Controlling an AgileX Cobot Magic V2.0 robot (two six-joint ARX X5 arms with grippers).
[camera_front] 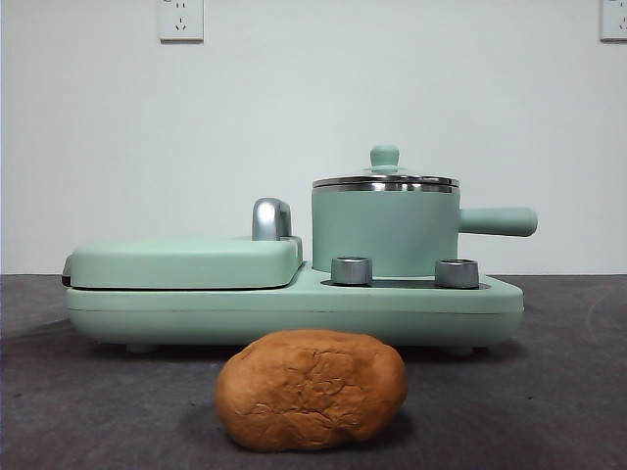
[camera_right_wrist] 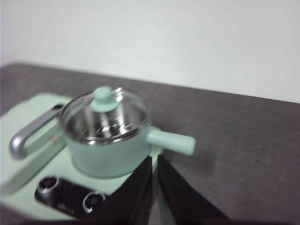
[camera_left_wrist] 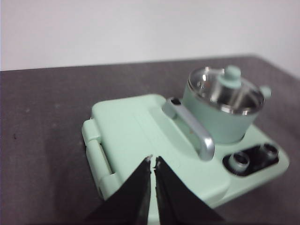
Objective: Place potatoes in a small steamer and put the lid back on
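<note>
Potato: I see one orange-brown oval lump, the potato (camera_front: 312, 389), with rough skin and cracks running across its face. It lies on the dark table (camera_front: 549, 392) in front of the appliance, nearest the front camera, touching nothing else.

Small steamer: the mint-green pot (camera_front: 384, 233) has a steel rim and a straight side handle (camera_front: 498, 221) pointing out to the side. It sits on the mint-green cooker base (camera_front: 294, 308), behind two steel knobs (camera_front: 352, 270).

Lid: the clear glass lid (camera_front: 385, 180) with its green knob rests on the steamer's rim, closed. Through the glass I make out the shiny steel inside from both wrist cameras.

Griddle: a flat green hinged cover (camera_front: 181, 262) with a silver handle (camera_front: 271, 218) lies shut beside the steamer on the same base.

Left gripper: the left gripper (camera_left_wrist: 153, 161) hangs above the griddle cover, jaws pressed nearly together with only a sliver between the tips, gripping nothing.

Right gripper: the right gripper (camera_right_wrist: 154, 159) hangs just beside the steamer, near where the side handle joins, jaws closed to a thin slit and empty.

Hard to make out: both wrist pictures are soft. The potato appears in neither wrist view. The front camera shows no arm at all. The far side of the potato is hidden from me.
</note>
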